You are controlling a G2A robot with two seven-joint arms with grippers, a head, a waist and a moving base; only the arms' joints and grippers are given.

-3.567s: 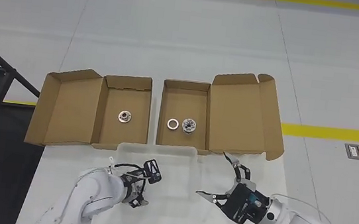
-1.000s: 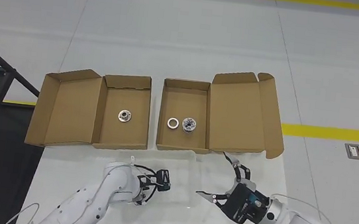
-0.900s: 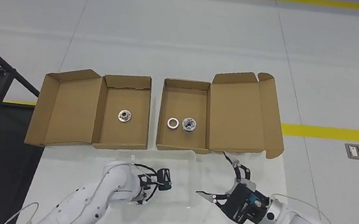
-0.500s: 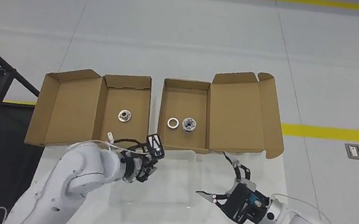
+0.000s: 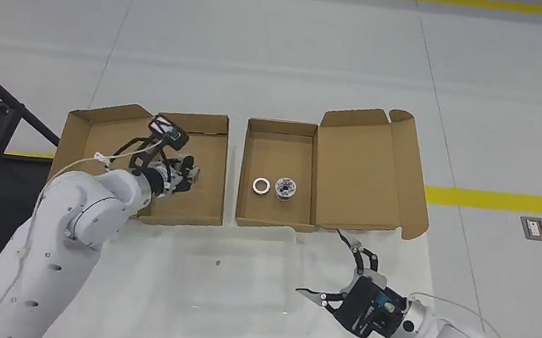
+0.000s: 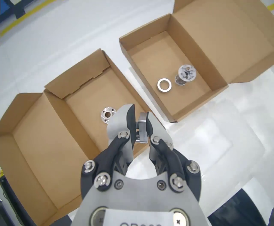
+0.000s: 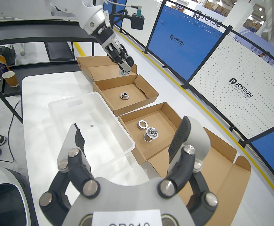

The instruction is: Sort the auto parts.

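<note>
My left gripper (image 6: 140, 119) is shut on a small flat metal part (image 6: 143, 130) and hangs above the left cardboard box (image 6: 83, 100). A round flanged part (image 6: 107, 114) lies on that box's floor beneath it. From the right wrist view, the left gripper (image 7: 125, 68) hovers over the left box's far side. The right cardboard box (image 5: 278, 155) holds a metal ring (image 5: 263, 185) and a drilled hub (image 5: 286, 188). My right gripper (image 7: 131, 137) is open with nothing in it, above the table's near right part (image 5: 335, 269).
A clear white plastic tray (image 7: 126, 147) sits on the table in front of the two boxes, with a small dark speck (image 7: 92, 125) on its floor. Both boxes have lids folded outward. A paper cup (image 7: 9, 78) stands on a side shelf.
My left arm has lifted out of the tray area and swung back and left to above the left box, carrying the small metal part. The right arm has kept still.
</note>
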